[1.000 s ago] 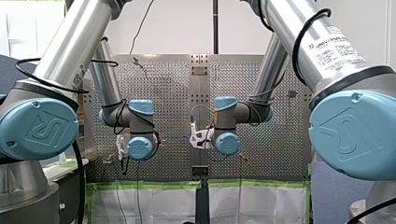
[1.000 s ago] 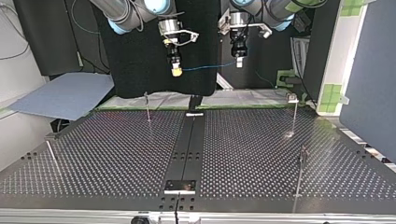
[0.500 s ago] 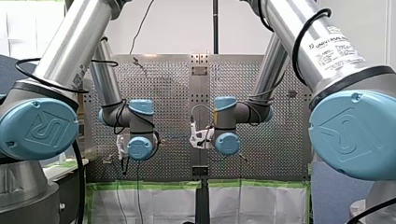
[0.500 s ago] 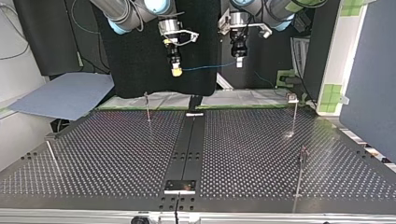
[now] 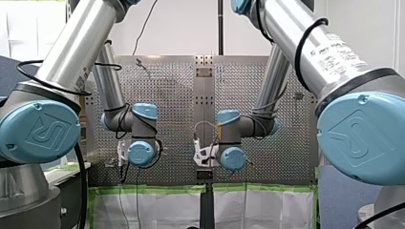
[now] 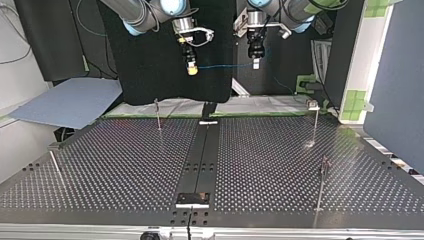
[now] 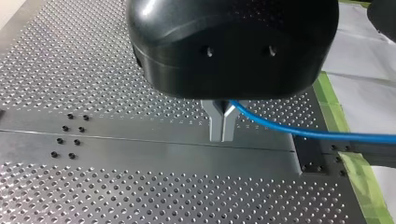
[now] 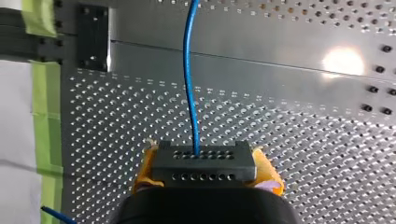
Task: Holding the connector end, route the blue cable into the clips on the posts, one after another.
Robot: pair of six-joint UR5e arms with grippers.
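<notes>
The blue cable [image 6: 225, 65] hangs taut between my two grippers, high above the far edge of the perforated table [image 6: 125, 165]. My left gripper [image 7: 222, 128] has its metal fingers shut on the cable [image 7: 327, 136], which runs off to one side. My right gripper [image 8: 205, 161] holds the black connector block [image 8: 204, 169] between yellow pads [image 8: 145, 164]; the cable [image 8: 189, 70] leaves it straight ahead. In the top view my right gripper [image 6: 192, 71] is left of my left gripper [image 6: 255, 64]. Thin clip posts stand at the far left [image 6: 158, 114], far right [image 6: 316, 120], near right [image 6: 322, 182] and near left [image 6: 54, 161].
A dark metal strip [image 6: 202, 155] runs down the table's middle to a small bracket [image 6: 192, 200] at the near edge. A grey-blue sheet [image 6: 70, 102] lies beyond the top view's left corner. Green tape [image 8: 44, 116] and white sheeting border the table under the arms.
In the top view both grippers have risen slightly, and my right gripper has shifted a little to the right toward my left one. The cable stays held at both ends.
</notes>
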